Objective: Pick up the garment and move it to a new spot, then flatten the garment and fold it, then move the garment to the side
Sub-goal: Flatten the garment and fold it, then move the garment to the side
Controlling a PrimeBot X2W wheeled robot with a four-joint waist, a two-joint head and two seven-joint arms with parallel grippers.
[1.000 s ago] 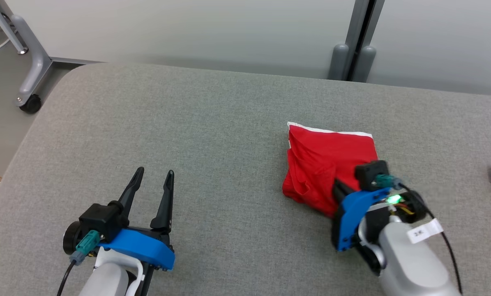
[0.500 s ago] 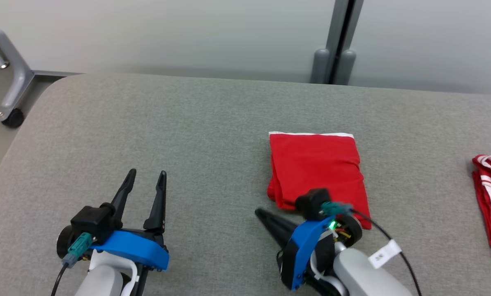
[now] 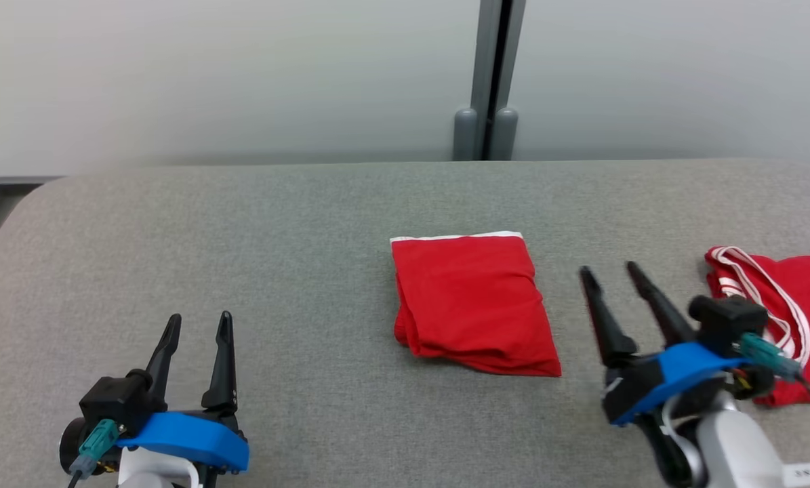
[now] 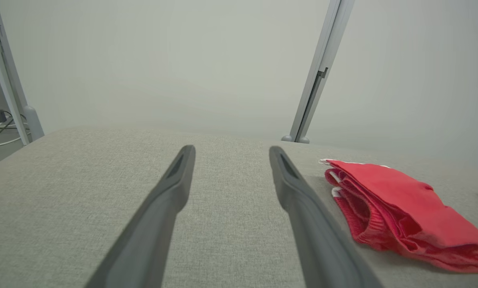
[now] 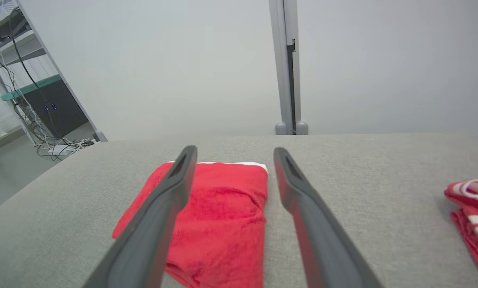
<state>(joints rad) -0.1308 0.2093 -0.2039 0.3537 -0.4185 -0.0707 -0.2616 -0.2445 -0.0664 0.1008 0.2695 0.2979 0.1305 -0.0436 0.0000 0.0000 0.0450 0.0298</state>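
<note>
A folded red garment (image 3: pixel 472 305) with a white strip along its far edge lies flat on the grey padded table (image 3: pixel 276 224), near the middle. It also appears in the left wrist view as the red garment (image 4: pixel 399 208) to the right of my fingers, and in the right wrist view as the red garment (image 5: pixel 219 216) under and left of my fingers. My right gripper (image 3: pixel 608 271) hovers open just right of the garment, holding nothing. At the lower left my left gripper (image 3: pixel 198 320) hovers open, well away from the garment.
A second red garment with white stripes (image 3: pixel 777 305) lies folded at the table's right edge, close behind my right wrist; it shows again as the striped garment (image 5: pixel 473 212). A grey post (image 3: pixel 489 74) stands behind the table. Shelving and cables (image 5: pixel 31 100) sit off the table's left.
My right gripper has let go of the folded garment, pulled back and swung to its right side, now open. The camera has turned right, shifting the whole scene left. My left gripper kept its pose.
</note>
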